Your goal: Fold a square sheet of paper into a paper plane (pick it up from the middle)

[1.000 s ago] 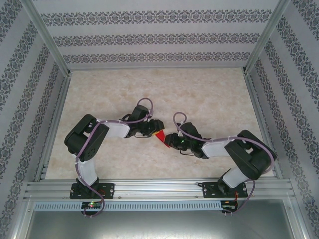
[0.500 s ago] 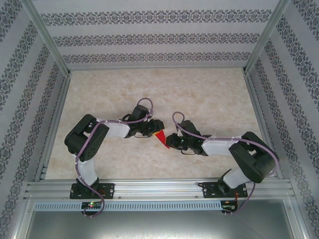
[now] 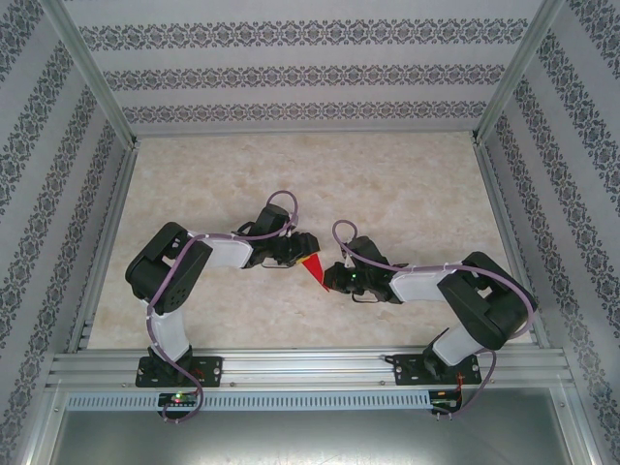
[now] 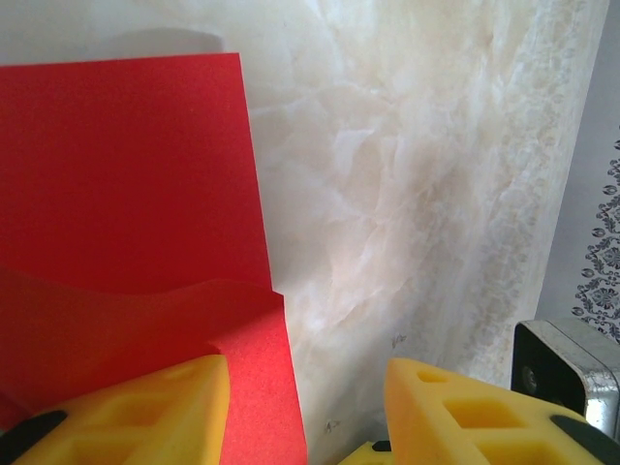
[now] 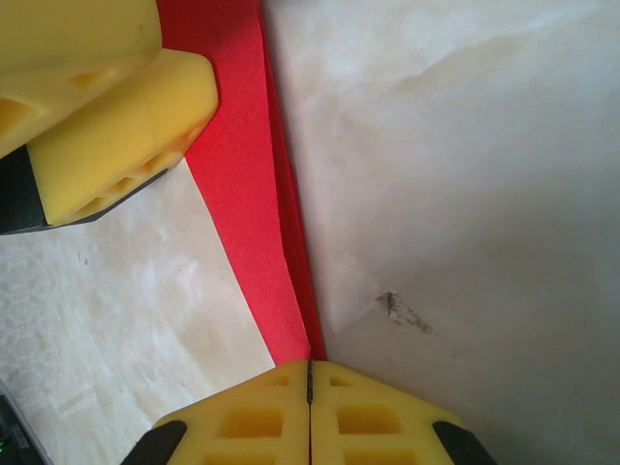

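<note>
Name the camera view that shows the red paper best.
Left wrist: the red paper spreads large across the left half, with its folded layer and straight edge plain. Right wrist: a narrow strip. Top external: a small, distant triangle.

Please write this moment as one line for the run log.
red paper: partly folded | left gripper: open, at the paper | right gripper: shut on its edge
</note>
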You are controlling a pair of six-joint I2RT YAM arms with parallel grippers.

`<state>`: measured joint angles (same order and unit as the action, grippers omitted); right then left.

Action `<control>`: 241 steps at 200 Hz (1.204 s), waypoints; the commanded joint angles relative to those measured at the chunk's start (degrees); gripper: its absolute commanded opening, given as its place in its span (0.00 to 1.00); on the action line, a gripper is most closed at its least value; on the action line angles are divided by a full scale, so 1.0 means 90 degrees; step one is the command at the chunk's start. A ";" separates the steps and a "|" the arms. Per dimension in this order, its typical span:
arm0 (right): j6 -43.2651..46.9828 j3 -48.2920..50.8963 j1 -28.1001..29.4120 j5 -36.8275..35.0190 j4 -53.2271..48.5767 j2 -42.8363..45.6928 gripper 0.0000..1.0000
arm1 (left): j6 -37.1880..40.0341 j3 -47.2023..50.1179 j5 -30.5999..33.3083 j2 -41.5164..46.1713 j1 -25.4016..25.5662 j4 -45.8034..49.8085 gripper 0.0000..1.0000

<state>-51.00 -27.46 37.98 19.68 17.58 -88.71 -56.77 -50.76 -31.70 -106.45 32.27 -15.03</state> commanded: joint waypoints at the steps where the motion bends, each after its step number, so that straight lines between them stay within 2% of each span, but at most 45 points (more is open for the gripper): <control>1: 0.0152 0.0171 0.0015 -0.0007 -0.0685 -0.0217 0.07 | 0.0182 -0.0059 0.0105 -0.0230 0.0054 0.0439 0.48; 35: 0.0101 0.0159 -0.0027 -0.0118 -0.0872 0.0081 0.07 | 0.0185 -0.0065 0.0105 -0.0232 0.0054 0.0467 0.48; 53: 0.0157 0.0013 -0.0028 -0.0018 -0.1018 0.0304 0.14 | 0.0195 -0.0080 0.0104 -0.0242 0.0047 0.0488 0.48; 74: 0.0338 -0.0090 -0.0023 -0.0029 -0.1290 0.0374 0.16 | 0.0188 -0.0081 0.0105 -0.0242 0.0048 0.0479 0.47; 98: 0.0415 -0.0086 -0.0018 0.0087 -0.1306 0.0296 0.15 | 0.0185 -0.0075 0.0095 -0.0242 0.0047 0.0468 0.48; 122: 0.0351 -0.0059 -0.0005 0.0024 -0.1296 0.0213 0.10 | 0.0176 -0.0081 0.0091 -0.0242 0.0050 0.0468 0.47; 161: 0.0387 -0.0153 0.0025 -0.0368 -0.2086 -0.0040 0.07 | 0.0185 -0.0078 0.0105 -0.0244 0.0047 0.0506 0.47; 191: 0.0259 -0.0045 0.0023 -0.0298 -0.2006 -0.0155 0.08 | 0.0175 -0.0091 0.0100 -0.0259 0.0049 0.0507 0.47; 204: 0.0267 -0.0063 0.0023 -0.0291 -0.2053 -0.0082 0.11 | 0.0175 -0.0088 0.0096 -0.0261 0.0047 0.0508 0.47; 241: 0.0411 -0.0153 0.0034 -0.0074 -0.2310 0.0267 0.12 | 0.0175 -0.0098 0.0098 -0.0260 0.0047 0.0527 0.47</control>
<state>-49.04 -29.98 38.02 19.42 6.81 -86.54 -56.58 -51.16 -31.94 -106.54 32.29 -13.96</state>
